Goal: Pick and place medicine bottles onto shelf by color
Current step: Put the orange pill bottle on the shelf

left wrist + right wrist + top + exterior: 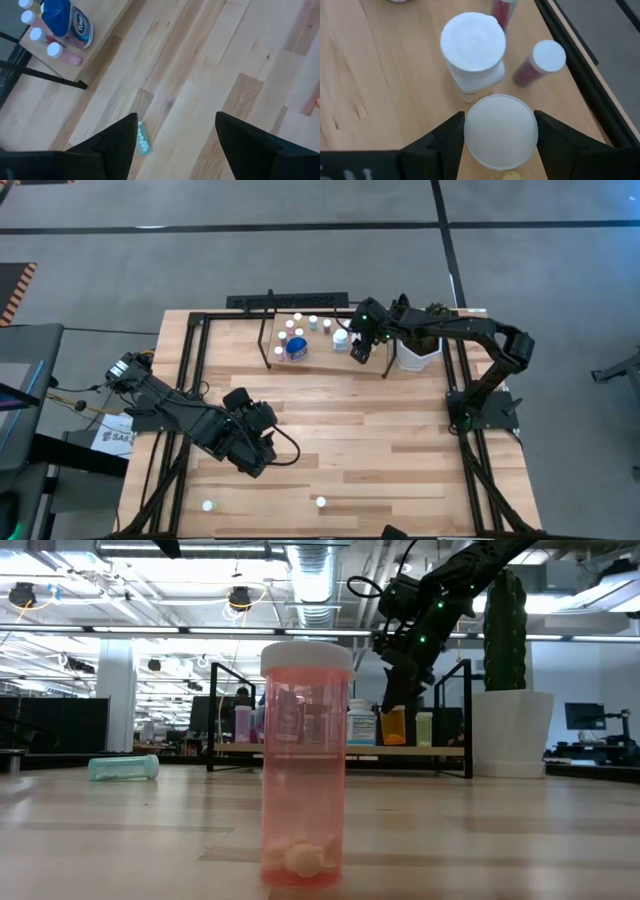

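Observation:
The shelf stands at the table's far side and holds several small white-capped bottles and a larger blue bottle. My right gripper is over the shelf's right part, shut on an orange bottle with a white cap. My left gripper is open and empty above the table's middle left. A teal bottle lies on its side on the table below it, partly behind one finger. A pink bottle stands upright near the front edge. A pale bottle stands at the front left. My right gripper pinches the orange bottle's round white cap between its two fingers, one on each side. The fingers come from above, pointing down. The bottle hangs upright below them, its base at the shelf board's level; whether it rests there I cannot tell.
A white wide-capped bottle and a thin dark red bottle stand close to the held one. A white pot with a green plant is right of the shelf. Black frame rails run along the table's sides.

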Robot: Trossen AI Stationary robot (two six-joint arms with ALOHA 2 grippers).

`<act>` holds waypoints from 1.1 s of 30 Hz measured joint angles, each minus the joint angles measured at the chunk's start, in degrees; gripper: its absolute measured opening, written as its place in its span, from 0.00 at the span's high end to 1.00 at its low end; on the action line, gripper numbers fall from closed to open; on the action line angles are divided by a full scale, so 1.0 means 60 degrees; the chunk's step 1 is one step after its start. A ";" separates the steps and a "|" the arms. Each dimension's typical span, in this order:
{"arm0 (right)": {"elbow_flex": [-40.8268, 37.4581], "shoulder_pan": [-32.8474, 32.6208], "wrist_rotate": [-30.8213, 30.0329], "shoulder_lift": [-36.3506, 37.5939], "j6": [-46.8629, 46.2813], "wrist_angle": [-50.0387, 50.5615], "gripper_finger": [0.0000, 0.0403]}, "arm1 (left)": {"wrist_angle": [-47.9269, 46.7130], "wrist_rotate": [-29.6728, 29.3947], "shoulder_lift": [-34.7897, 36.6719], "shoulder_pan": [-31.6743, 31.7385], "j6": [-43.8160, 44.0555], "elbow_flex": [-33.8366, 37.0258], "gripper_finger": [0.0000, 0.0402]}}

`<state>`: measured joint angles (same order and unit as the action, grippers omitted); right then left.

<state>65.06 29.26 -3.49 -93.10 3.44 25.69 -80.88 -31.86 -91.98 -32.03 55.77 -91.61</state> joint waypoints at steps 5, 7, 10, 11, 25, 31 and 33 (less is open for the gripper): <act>0.0000 0.0007 0.0066 0.0000 0.0022 0.0000 0.43 | -0.0052 -0.0003 0.0000 0.0000 0.0036 0.0000 0.37; 0.0000 0.0007 0.0069 0.0000 0.0022 0.0000 0.43 | -0.0052 -0.0003 0.0000 0.0000 0.0040 0.0000 0.37; 0.0000 0.0005 0.0099 0.0000 0.0046 0.0004 0.43 | -0.0075 -0.0003 0.0000 0.0000 0.0044 0.0000 0.37; 0.0000 0.0004 0.0125 0.0000 0.0049 0.0000 0.43 | -0.0077 -0.0003 0.0000 0.0000 0.0044 0.0000 0.37; 0.0000 0.0004 0.0154 0.0000 0.0139 -0.0007 0.39 | -0.0114 -0.0006 0.0000 0.0000 0.0058 0.0000 0.37; 0.0000 0.0004 0.0127 0.0000 0.0121 -0.0008 0.35 | -0.0113 -0.0006 0.0000 0.0000 0.0091 0.0000 0.37; 0.0000 0.0004 0.0096 0.0000 0.0151 -0.0011 0.35 | -0.0110 -0.0006 0.0000 0.0000 0.0102 0.0000 0.37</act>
<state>65.06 29.28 -2.91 -93.10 4.34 25.63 -81.54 -31.90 -91.98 -32.03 56.38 -91.61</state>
